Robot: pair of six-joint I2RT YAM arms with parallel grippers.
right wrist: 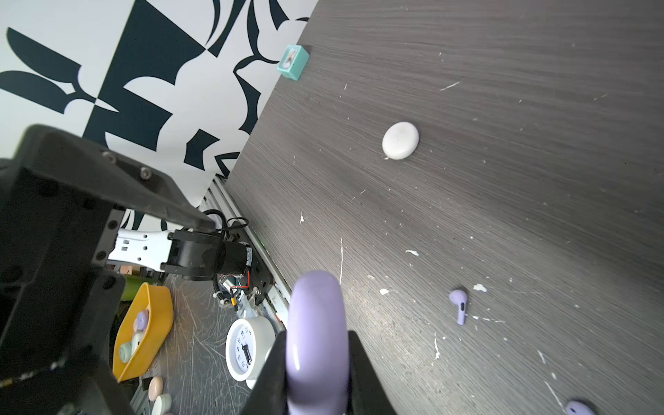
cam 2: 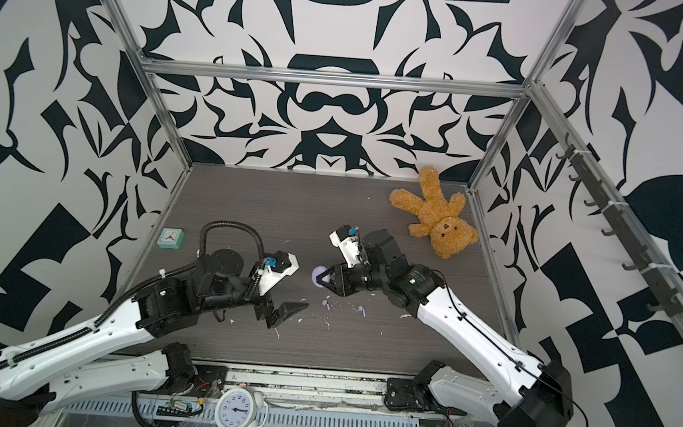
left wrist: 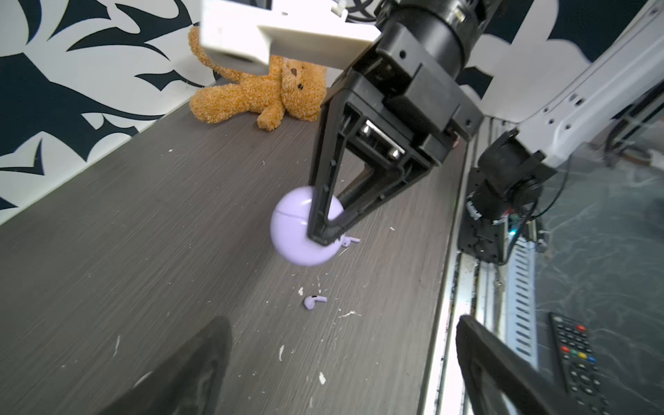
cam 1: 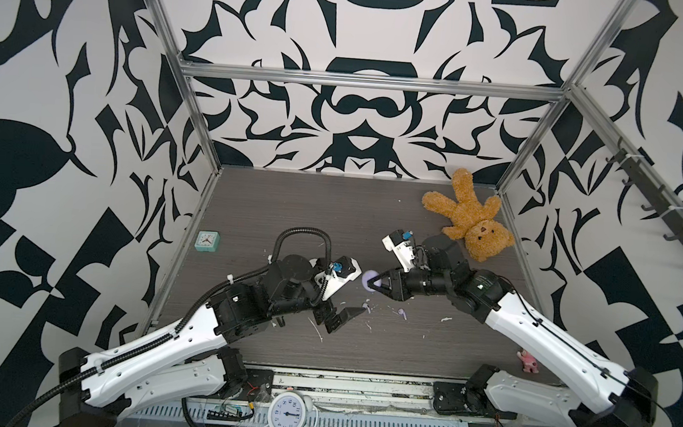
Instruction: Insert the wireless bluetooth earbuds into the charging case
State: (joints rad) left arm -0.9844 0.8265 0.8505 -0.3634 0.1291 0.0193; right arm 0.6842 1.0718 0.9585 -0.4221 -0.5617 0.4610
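Earbud (left wrist: 314, 301): tiny, pale purple, short-stemmed

From overhead we see the whole table (cam 1: 311, 204); our left wrist camera faces three o'clock, the right nine, both close on the purple case (left wrist: 291, 230).

Purple case (left wrist: 291, 233): round, glossy, closed, lid seam visible across the face. It's pinched on edge in the right gripper (cam 1: 371, 285); it's well clear of the table (cam 1: 290, 202).

Two pale purple earbuds are out, loose on the table just in front of that case, each on its side with the stem flat. First earbud (right wrist: 459, 305) shows a dark slot on the stem. Second earbud (cam 1: 402, 313) is near it, not touching.

White case (right wrist: 400, 140): round, closed, lying flat, well apart from both earbuds, hidden in both top views.
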